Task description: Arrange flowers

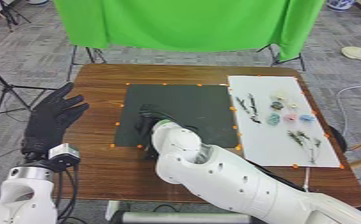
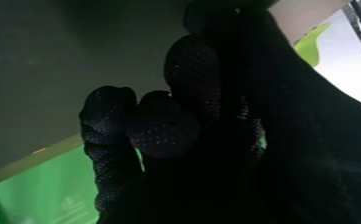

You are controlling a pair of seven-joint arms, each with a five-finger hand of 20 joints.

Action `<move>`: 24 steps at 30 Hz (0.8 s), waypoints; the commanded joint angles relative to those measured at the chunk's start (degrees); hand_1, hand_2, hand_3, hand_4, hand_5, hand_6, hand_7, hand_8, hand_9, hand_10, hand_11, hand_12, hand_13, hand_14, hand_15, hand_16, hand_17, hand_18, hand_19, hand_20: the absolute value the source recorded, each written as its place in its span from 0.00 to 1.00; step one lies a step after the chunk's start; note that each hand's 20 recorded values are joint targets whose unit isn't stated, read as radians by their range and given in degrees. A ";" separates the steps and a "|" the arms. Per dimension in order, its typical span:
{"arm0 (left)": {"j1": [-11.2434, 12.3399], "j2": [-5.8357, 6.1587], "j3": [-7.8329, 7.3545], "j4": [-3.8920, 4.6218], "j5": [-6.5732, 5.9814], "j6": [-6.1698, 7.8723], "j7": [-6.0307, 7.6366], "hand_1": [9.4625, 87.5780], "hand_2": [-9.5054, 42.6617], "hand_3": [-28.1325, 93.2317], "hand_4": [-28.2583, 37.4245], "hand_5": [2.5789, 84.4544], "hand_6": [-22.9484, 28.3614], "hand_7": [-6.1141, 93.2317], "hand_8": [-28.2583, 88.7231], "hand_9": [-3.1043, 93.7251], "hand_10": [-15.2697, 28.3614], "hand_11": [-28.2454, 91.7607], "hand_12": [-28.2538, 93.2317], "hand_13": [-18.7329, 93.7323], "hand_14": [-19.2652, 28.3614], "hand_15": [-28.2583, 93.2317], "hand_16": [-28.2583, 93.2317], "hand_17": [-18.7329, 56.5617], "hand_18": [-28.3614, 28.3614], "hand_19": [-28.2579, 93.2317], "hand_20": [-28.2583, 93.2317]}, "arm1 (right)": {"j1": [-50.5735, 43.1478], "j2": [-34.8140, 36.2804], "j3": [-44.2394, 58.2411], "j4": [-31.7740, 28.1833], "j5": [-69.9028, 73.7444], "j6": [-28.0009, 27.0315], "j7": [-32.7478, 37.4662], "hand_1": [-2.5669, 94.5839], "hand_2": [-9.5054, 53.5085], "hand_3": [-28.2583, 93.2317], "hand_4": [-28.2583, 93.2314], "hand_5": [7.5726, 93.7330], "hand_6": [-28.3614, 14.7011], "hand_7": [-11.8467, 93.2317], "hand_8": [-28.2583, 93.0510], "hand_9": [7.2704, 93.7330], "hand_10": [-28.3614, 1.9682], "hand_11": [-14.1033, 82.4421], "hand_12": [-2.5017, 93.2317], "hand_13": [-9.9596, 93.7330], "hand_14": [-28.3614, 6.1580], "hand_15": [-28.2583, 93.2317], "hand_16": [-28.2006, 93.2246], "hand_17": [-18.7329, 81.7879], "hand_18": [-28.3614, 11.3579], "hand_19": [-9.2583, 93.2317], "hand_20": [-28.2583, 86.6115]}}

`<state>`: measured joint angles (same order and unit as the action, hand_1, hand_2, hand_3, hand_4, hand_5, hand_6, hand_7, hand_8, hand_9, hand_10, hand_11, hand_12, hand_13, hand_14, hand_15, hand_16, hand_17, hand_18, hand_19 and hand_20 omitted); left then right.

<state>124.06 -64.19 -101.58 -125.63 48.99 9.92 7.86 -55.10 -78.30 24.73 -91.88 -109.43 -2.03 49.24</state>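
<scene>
Nubbly black fabric covers the right hand (image 1: 148,120) over a dark mat (image 1: 181,97), centre; I can't tell its grip. Loosely open, the empty left hand (image 1: 48,120) is far left. Small pastel blossoms (image 1: 290,118) and spindly dark twigs (image 1: 254,107) lie on a smooth white board (image 1: 292,151), right.

Grey carpet floor (image 1: 332,37) around brown wooden table (image 1: 114,170). Green cloth (image 1: 194,25) hung beyond far edge. Black tripod (image 1: 8,86) at left. Blue-and-white pot (image 1: 341,4) at far right.

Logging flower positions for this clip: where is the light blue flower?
In the head view, the light blue flower lies to the right, on the white sheet near its right edge, just right of the pink flower.
</scene>
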 commanded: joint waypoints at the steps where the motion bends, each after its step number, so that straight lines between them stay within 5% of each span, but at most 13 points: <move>1: -0.23 0.69 0.65 0.36 -0.08 0.29 0.65 0.19 0.27 0.90 0.12 0.39 0.61 0.22 0.15 0.40 0.81 0.48 0.31 0.39 0.96 0.67 0.16 0.10 0.91 0.69 0.25 | -0.50 -0.99 1.08 0.29 -0.65 -2.52 1.44 0.47 0.00 0.94 0.00 0.84 0.57 0.43 0.34 0.79 0.47 0.74 0.38 0.81 0.48 0.95 0.38 0.48 0.00 1.00 0.65; 9: 1.22 0.51 0.09 -0.05 -0.24 0.87 0.90 0.19 0.27 0.90 0.12 0.39 0.62 0.21 0.15 0.39 0.81 0.48 0.31 0.39 0.96 0.67 0.16 0.10 0.91 0.69 0.25 | -0.81 -0.31 0.71 -0.52 0.31 -2.16 1.81 0.46 0.00 0.94 0.00 0.83 0.56 0.44 0.34 0.78 0.45 0.75 0.37 0.80 0.48 0.96 0.38 0.47 0.00 1.00 0.65; 15: 7.98 -0.13 -3.69 -2.41 -0.62 2.56 1.62 0.19 0.27 0.90 0.12 0.39 0.62 0.22 0.15 0.39 0.81 0.48 0.32 0.39 0.96 0.67 0.16 0.10 0.91 0.69 0.25 | 1.20 1.52 0.19 -4.55 -0.69 -0.76 -1.07 0.37 0.00 0.95 0.00 0.80 0.54 0.44 0.31 0.75 0.36 0.79 0.30 0.77 0.43 0.96 0.37 0.44 0.00 0.99 0.65; 20: 13.03 -1.50 -6.86 -4.11 -0.70 3.17 2.18 0.18 0.27 0.90 0.10 0.40 0.62 0.22 0.15 0.39 0.81 0.48 0.31 0.39 0.96 0.67 0.16 0.09 0.92 0.69 0.25 | 0.00 3.07 4.51 -9.21 -3.70 -3.86 -3.75 0.32 0.04 0.96 0.01 0.77 0.52 0.44 0.14 0.71 0.31 0.79 0.28 0.74 0.39 0.96 0.36 0.43 0.00 0.98 0.66; 24: 15.17 -2.45 -7.49 -4.83 -0.61 3.49 2.43 0.17 0.28 0.89 0.09 0.40 0.62 0.21 0.15 0.39 0.81 0.48 0.32 0.39 0.96 0.67 0.16 0.09 0.91 0.69 0.25 | -1.08 5.89 7.39 -13.31 -4.02 -6.30 -4.17 0.29 0.07 0.95 0.02 0.75 0.49 0.43 0.12 0.68 0.28 0.78 0.27 0.72 0.37 0.96 0.36 0.42 0.00 0.97 0.66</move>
<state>134.05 -64.54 -108.16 -129.60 48.67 11.98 9.61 -55.75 -75.80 26.91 -99.96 -110.63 -4.75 46.82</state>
